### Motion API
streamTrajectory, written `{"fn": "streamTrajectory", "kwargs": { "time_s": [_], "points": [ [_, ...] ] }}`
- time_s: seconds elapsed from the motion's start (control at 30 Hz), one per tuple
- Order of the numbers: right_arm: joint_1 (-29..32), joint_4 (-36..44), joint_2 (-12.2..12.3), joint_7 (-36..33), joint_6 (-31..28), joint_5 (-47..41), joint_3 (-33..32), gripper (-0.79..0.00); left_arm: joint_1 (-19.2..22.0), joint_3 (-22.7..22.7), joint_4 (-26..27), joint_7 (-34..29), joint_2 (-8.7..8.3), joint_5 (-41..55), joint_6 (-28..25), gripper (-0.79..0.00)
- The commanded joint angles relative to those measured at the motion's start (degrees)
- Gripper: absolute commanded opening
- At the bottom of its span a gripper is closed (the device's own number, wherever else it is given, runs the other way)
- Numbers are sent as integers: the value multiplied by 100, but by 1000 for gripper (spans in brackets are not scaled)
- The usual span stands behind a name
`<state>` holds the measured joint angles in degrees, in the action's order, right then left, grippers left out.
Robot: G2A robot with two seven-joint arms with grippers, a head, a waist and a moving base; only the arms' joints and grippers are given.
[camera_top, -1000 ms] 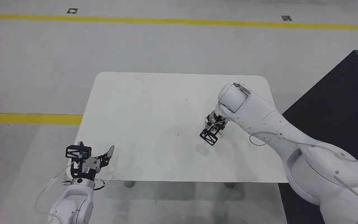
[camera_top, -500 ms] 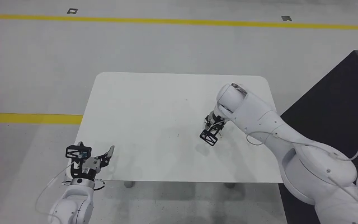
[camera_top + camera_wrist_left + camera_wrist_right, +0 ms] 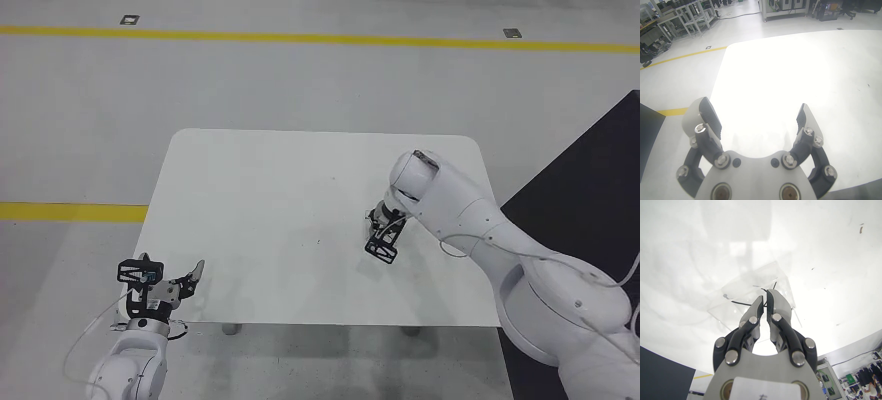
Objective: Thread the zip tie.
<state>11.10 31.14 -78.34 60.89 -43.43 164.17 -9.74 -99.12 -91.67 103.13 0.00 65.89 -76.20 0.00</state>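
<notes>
**Right gripper re-angled over the zip tie, left arm idle**

I see the right gripper (image 3: pixel 765 294) with its fingers pressed nearly together, pinching a thin black zip tie (image 3: pixel 740 303). The tie lies across a clear plastic fixture (image 3: pixel 753 283) on the white table (image 3: pixel 250 200). One strand runs out sideways from the fingers, and a short end pokes up past the fingertips.

In the top view, the right gripper (image 3: pixel 382 246) sits right of the table's centre. Compared with a second ago it has shifted slightly toward the near edge and to the right, and its head now stands steeper rather than slanted.

The left gripper (image 3: pixel 753 108) is spread wide with nothing between the pads. It hangs just off the table's near left corner (image 3: pixel 170 276), in the same spot and pose as before.
</notes>
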Motion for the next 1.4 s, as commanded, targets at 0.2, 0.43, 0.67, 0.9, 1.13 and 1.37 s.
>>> {"fn": "streamTrajectory", "kwargs": {
  "time_s": [0.2,0.43,0.67,0.9,1.13,1.37],
  "points": [
    [-135,-197,86,317,321,-192,0,-785,0,0,0,0,0,0,0,0],
    [-310,-625,276,62,64,-1430,-244,-785,0,0,0,0,0,0,0,0],
    [-355,-352,521,-203,-200,-2459,-206,-785,0,0,0,0,0,0,0,0],
    [-355,-352,521,-203,-200,-2459,-206,-785,0,0,0,0,0,0,0,0],
    [-355,-352,521,-203,-200,-2459,-206,-785,0,0,0,0,0,0,0,0],
    [-355,-352,521,-203,-200,-2459,-206,-785,0,0,0,0,0,0,0,0]
  ]
}}
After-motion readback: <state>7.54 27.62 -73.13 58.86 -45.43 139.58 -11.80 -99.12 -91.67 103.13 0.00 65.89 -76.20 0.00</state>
